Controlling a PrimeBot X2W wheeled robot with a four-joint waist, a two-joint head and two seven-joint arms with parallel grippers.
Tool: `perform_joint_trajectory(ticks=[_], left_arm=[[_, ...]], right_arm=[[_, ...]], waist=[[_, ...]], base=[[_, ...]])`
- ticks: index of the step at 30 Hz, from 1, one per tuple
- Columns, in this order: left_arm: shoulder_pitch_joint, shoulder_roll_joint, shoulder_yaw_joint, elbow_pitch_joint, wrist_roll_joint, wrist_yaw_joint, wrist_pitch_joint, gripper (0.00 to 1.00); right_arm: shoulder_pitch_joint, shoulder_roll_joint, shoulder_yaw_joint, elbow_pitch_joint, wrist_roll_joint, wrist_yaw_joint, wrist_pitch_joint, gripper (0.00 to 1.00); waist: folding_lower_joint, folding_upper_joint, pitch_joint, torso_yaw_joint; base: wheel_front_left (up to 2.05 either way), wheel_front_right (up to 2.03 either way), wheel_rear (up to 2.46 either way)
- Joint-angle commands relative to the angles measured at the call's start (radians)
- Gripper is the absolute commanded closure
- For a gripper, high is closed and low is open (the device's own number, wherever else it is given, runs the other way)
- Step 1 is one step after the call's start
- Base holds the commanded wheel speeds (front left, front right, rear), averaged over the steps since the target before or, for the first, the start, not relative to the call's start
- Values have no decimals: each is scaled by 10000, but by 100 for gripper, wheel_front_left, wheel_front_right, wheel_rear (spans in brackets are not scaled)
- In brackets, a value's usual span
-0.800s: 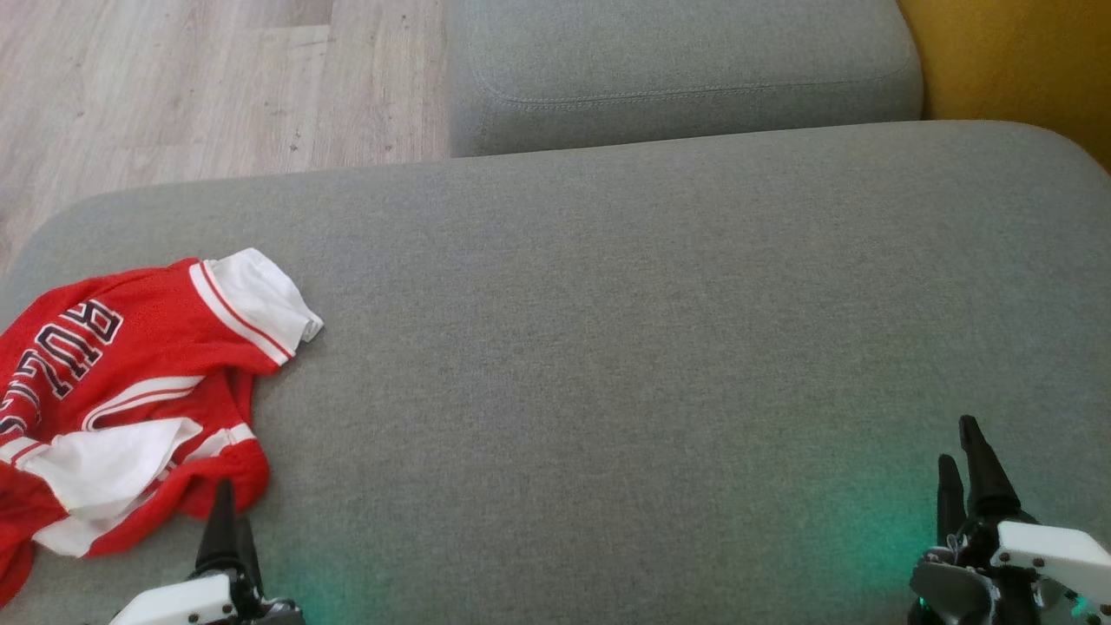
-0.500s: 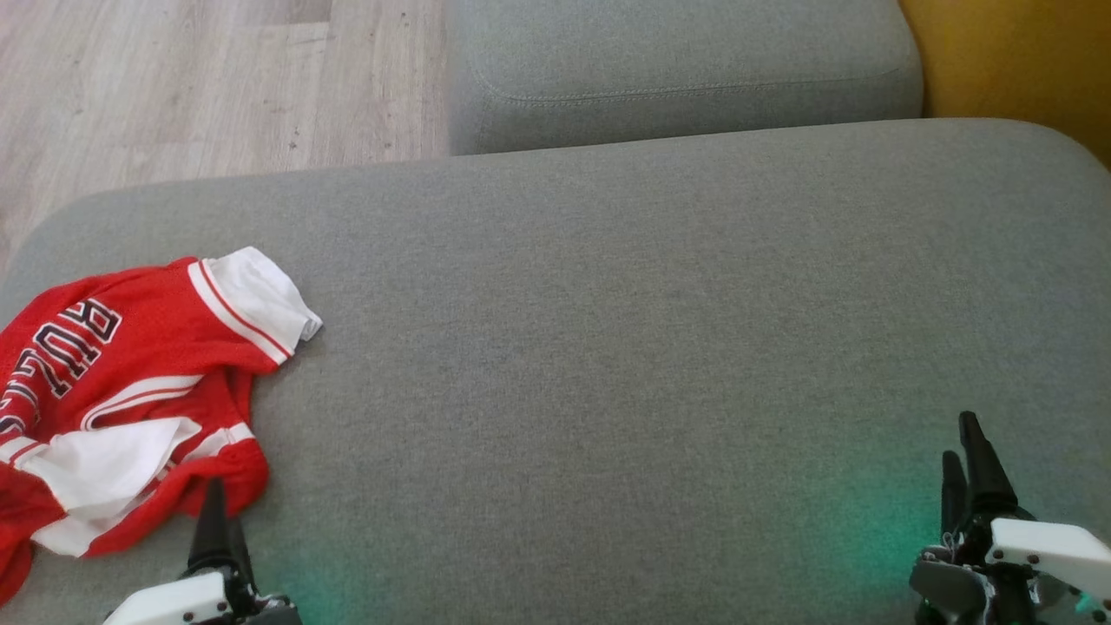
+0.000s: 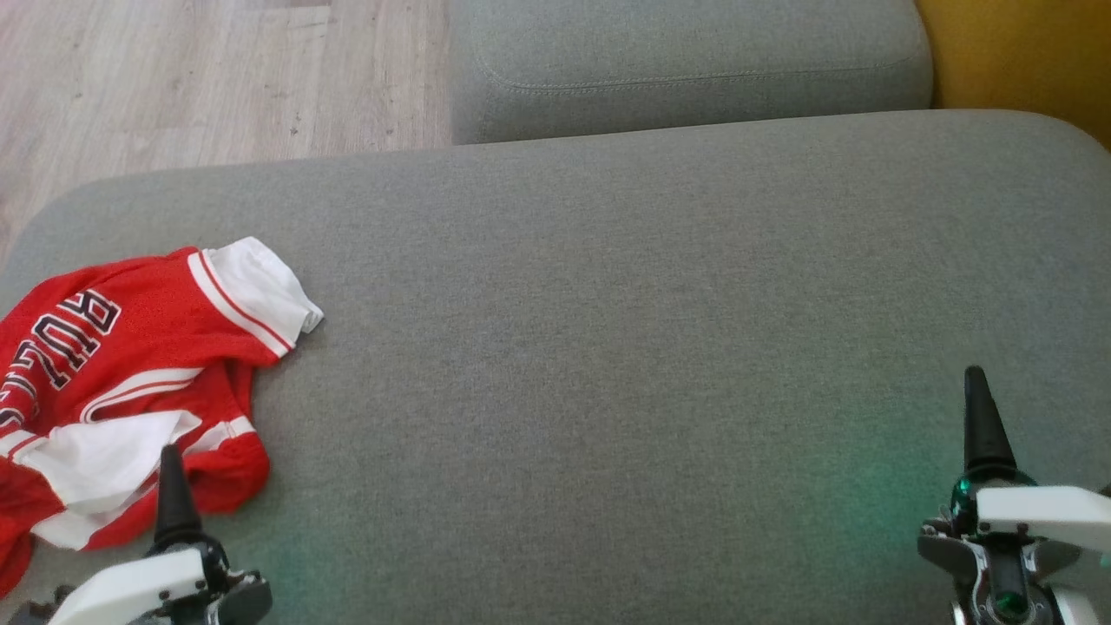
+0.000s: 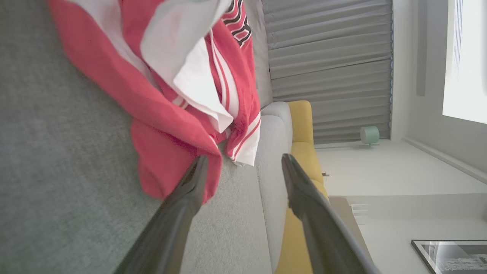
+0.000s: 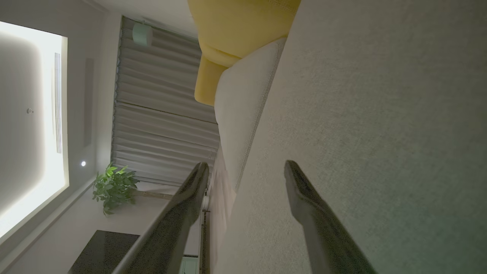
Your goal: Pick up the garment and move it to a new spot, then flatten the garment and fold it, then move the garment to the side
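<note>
A crumpled red and white jersey (image 3: 121,382) with dark lettering lies at the left end of the grey sofa seat (image 3: 625,330). My left gripper (image 3: 169,495) hovers at the jersey's near edge, open, with the red cloth (image 4: 171,114) just ahead of its fingers and nothing between them. In the left wrist view one finger (image 4: 190,190) overlaps the cloth's hem. My right gripper (image 3: 979,417) stands open at the lower right, over bare cushion (image 5: 380,114), far from the garment.
A second grey cushion (image 3: 686,61) sits beyond the seat, with a yellow cushion (image 3: 1024,52) at the far right. Wooden floor (image 3: 191,78) lies past the seat's far left edge. The seat's middle and right are bare fabric.
Both grippers have reached further forward. The left one has shifted left onto the jersey's near edge. The view has tilted slightly.
</note>
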Motion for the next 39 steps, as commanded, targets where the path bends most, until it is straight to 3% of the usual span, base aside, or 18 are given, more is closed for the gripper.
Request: perform_joint_trajectory(ticks=[1, 11, 23, 31, 39], left_arm=[[-501, 105, 184, -516, 335, -19, -115, 0], [-590, 114, 214, -1541, 1981, 228, -382, 0], [-564, 133, -933, -2687, 5282, 655, -737, 0], [-535, 732, -2133, -2870, 6825, 1542, -974, 0], [-663, 1523, -3334, -2816, 7937, 2905, -1211, 0]], right_arm=[[-492, -110, 97, -535, -577, 22, -146, 0], [-558, -118, 293, -1134, -2434, 28, -411, 0], [-606, -128, 978, -1666, -5020, 36, -764, 0], [-591, -135, 1381, -1699, -6126, 41, -1000, 0], [-605, -142, 1469, -1940, -7325, 46, -1237, 0]], waist=[[0, 0, 14, 4], [0, 0, 50, -7], [0, 0, 83, -38], [0, 0, 49, -55], [0, 0, 48, -86]], base=[[0, 0, 0], [0, 0, 0], [0, 0, 0], [0, 0, 0], [0, 0, 0]])
